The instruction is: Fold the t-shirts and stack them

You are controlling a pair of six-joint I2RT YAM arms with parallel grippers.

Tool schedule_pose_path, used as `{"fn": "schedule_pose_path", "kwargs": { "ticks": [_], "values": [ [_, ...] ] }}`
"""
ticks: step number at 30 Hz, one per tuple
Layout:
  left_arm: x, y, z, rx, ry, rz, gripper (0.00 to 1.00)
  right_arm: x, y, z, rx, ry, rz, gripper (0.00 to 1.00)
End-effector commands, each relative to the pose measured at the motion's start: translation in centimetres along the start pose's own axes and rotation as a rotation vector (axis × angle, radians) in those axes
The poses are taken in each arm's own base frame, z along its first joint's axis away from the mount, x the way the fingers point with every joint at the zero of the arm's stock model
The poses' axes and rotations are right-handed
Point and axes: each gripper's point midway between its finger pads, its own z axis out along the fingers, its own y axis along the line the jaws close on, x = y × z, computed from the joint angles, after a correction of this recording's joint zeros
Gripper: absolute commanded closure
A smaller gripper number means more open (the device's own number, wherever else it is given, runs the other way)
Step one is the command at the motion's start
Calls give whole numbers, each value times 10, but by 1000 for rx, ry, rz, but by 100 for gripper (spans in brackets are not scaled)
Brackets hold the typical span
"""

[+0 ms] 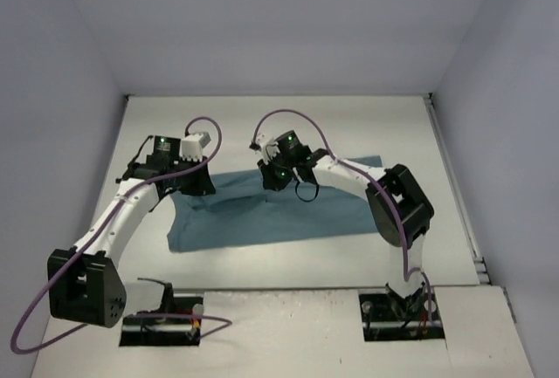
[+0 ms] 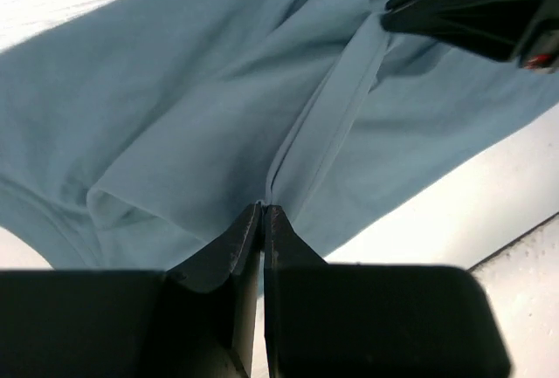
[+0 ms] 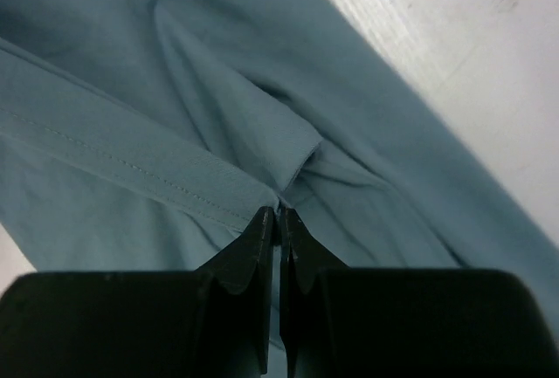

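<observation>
Since the teal t-shirt (image 1: 279,214), lying on the counter (image 1: 288,125), is soft and limp, the left end effector (image 2: 263,212) and right end effector (image 3: 278,215) each seem clamped on a raised fold near its far edge, the firmest hold.

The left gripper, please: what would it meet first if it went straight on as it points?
The t-shirt: the left gripper is shut on a fold of it, with more cloth lying straight ahead, though depth is unclear.
</observation>
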Motion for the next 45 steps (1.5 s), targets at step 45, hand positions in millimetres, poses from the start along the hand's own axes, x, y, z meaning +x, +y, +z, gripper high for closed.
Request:
{"fn": "schedule_pose_path", "kwargs": {
  "ticks": [45],
  "values": [
    [116,1,21,-264,20,-300,98,33,31,-24,42,16,-19,95]
  ]
}}
